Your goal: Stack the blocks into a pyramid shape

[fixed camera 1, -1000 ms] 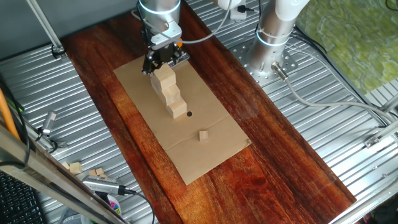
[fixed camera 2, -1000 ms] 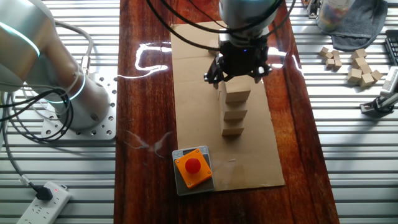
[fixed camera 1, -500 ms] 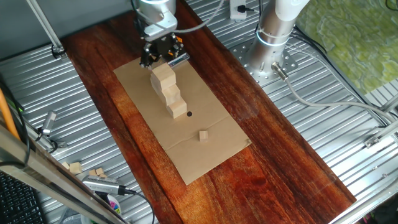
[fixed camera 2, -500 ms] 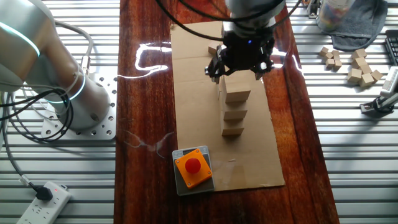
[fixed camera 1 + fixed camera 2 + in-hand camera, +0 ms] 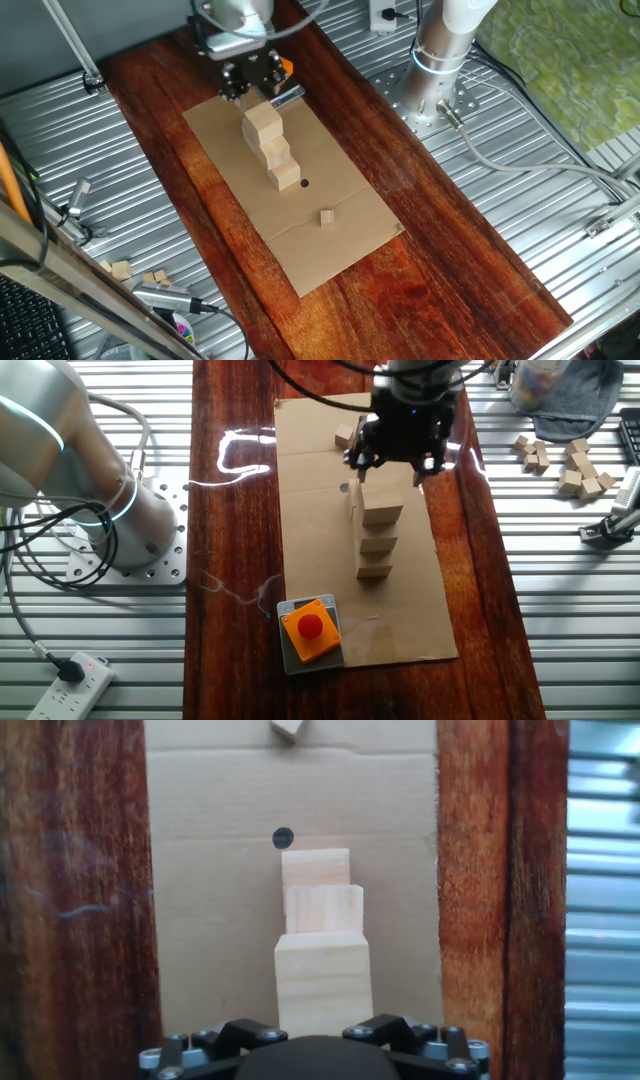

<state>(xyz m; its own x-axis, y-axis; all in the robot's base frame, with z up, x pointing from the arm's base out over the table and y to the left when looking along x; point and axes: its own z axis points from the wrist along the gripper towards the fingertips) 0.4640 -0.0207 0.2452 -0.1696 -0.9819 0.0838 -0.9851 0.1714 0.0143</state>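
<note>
Several pale wooden blocks stand in a stepped pile on the cardboard sheet, with three steps showing. The pile also shows in the other fixed view and in the hand view. My gripper hangs above and just behind the tall end of the pile, apart from the top block. In the other fixed view the gripper has its fingers spread and holds nothing. In the hand view only the hand's black base and finger joints show at the bottom edge.
A tiny wooden cube lies on the cardboard beyond the low end of the pile. An orange block with a red button sits at a cardboard corner. Loose blocks lie on the metal side table. The arm's base stands beside the wooden strip.
My gripper has risen and drawn back from the top block, leaving it on the pile. The blocks have not moved.
</note>
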